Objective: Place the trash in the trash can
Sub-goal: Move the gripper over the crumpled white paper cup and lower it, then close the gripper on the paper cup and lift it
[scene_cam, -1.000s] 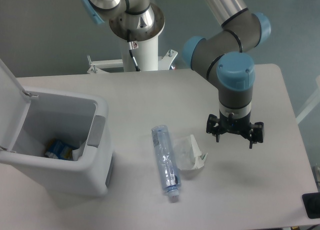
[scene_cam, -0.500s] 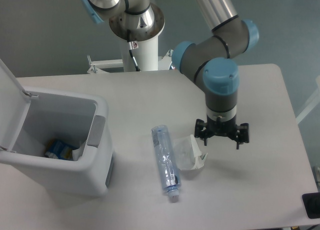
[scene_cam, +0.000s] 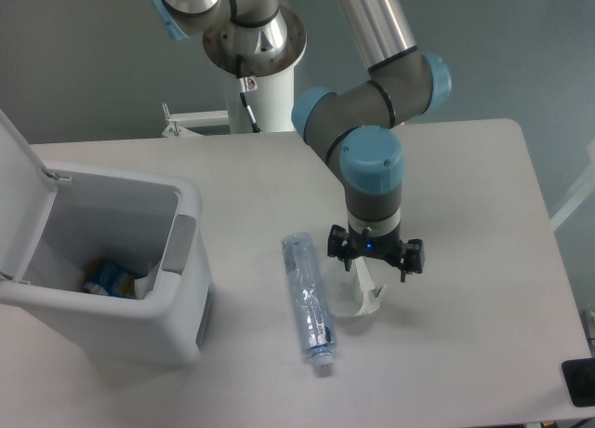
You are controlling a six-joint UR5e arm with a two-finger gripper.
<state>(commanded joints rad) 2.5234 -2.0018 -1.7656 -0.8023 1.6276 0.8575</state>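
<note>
Two pieces of trash are seen on the bench: the bottle (scene_cam: pixel 306 302) and, just right of it, the cup (scene_cam: pixel 351 290). The hand (scene_cam: pixel 375 260), fingers apart, has been brought over the cup; a grasp seems prepared. The trash can (scene_cam: pixel 177 288) stands open, left of the bottle.

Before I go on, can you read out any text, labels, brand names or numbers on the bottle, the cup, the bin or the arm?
None can be read.
Bottle: clear and bluish, no label shows.
Cup: no print.
Trash can: plain white, no marking.
Blue and white item inside the can: any print too small and blurred.
Gripper: no legible marking.
</note>
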